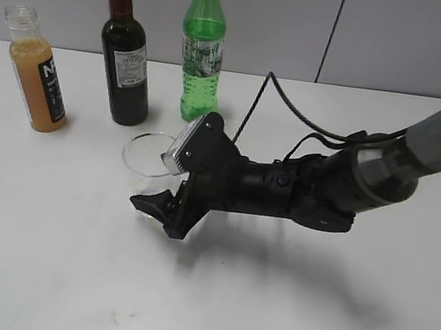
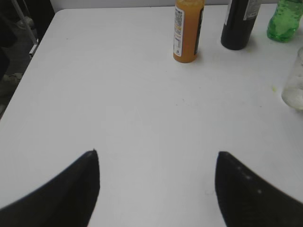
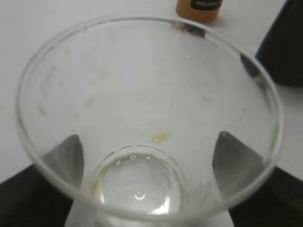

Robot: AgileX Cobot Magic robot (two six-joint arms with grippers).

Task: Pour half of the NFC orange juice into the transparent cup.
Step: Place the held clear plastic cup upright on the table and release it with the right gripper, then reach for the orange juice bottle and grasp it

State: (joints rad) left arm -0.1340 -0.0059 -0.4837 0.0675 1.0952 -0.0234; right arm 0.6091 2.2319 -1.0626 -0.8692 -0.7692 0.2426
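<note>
Right pincer (image 1: 171,176) sits at centre frame in the exterior view, reaching in from the right edge, its jaws on either side of the transparent cup (image 1: 150,153). The wrist camera looks straight down into that cup (image 3: 142,123): dark fingers (image 3: 234,163) show through the wall on both sides, at lower left and lower right, wide open around it, so the pincer is not holding the cup. A small yellowish fleck lies low on the inner wall, just above the base. The cup stands upright on the white counter (image 1: 68,258).

The NFC orange juice (image 1: 36,73) is at the upper left of the exterior view, upright, capless, filled nearly to the shoulder, well apart from the cup. A dark wine bottle (image 1: 125,53) stands to its right, then a green soda bottle (image 1: 202,47).

Left pincer (image 2: 156,189) fills the bottom of its own view, jaws spread wide over bare counter (image 2: 118,94), holding nothing. The juice bottle (image 2: 188,30) is at top centre there, the cup (image 2: 294,82) at the right edge.
</note>
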